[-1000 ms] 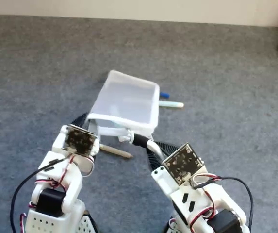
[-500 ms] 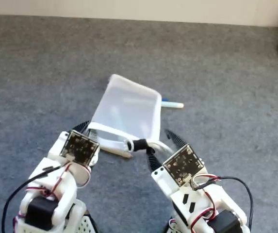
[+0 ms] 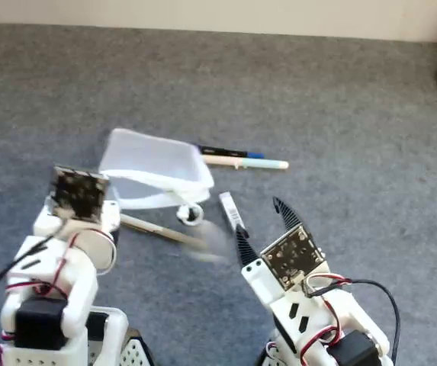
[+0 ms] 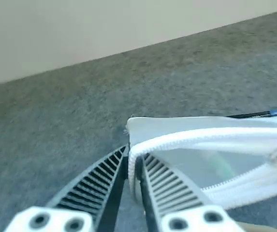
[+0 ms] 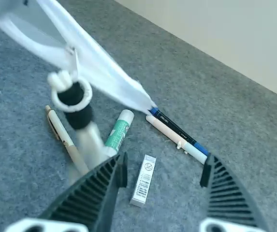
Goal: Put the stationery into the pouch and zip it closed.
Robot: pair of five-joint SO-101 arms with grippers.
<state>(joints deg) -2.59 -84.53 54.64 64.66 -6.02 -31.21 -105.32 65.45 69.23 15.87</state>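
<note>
- At the left of the desk [image 3: 340,114], the left pincer [image 4: 132,162] is clamped on the rim of the pouch [image 3: 153,164], holding its unzipped mouth up.
- The right pincer [image 3: 260,221] hangs spread and empty above the stationery, so I judge filling to be the step in hand.
- Next it likely needs to drop onto one piece, perhaps the small white box [image 3: 232,210] just beneath.
- A black pen [image 3: 222,152] and a white pen [image 3: 245,162] lie together beside the pouch.
- A beige pen [image 3: 153,229] and a green-labelled tube [image 5: 118,131] lie near its mouth.
- The dangling zip pull [image 5: 70,92] could snag.
</note>
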